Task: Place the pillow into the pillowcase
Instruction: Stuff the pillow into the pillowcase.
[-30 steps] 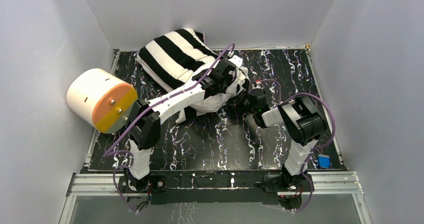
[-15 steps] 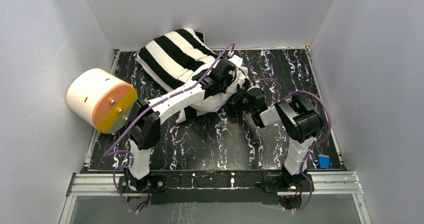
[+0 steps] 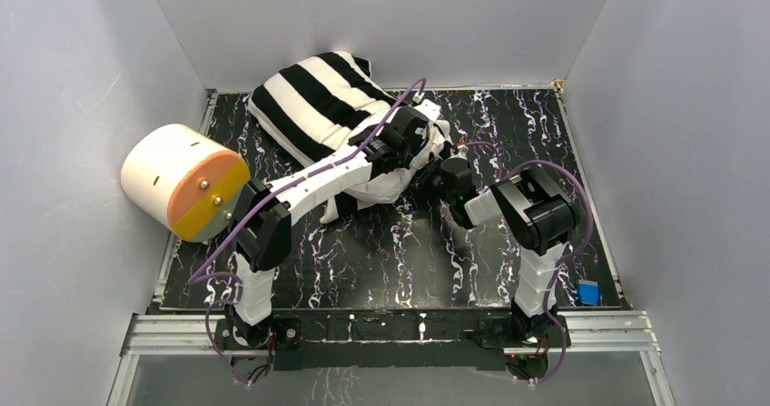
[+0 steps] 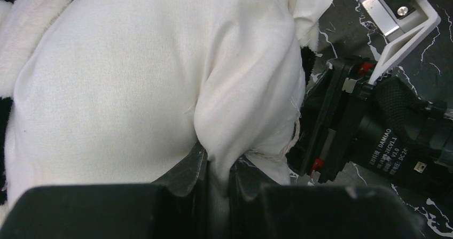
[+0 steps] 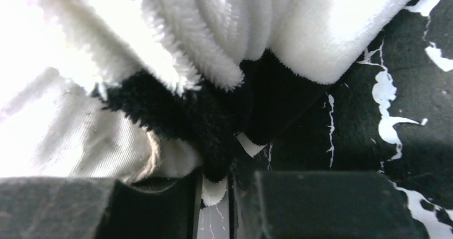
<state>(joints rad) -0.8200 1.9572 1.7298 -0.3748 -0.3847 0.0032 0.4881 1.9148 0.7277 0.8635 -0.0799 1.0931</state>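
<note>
Right arm has slid left toward the pillow (image 3: 398, 188), which lies partly inside the striped pillowcase (image 3: 304, 97) at the far left of the table (image 3: 390, 242). Left wrist view: left gripper (image 4: 218, 167) pinches a fold of the pillow. Right wrist view: right gripper (image 5: 216, 181) clamps the pillowcase's fuzzy edge.

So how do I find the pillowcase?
Look at the black marbled table, then toward its far left corner, past the cream drum. The pillowcase is the soft, puffy lump lying there. It alone has broad black and white stripes; the pillow at its near end is plain white.
</note>
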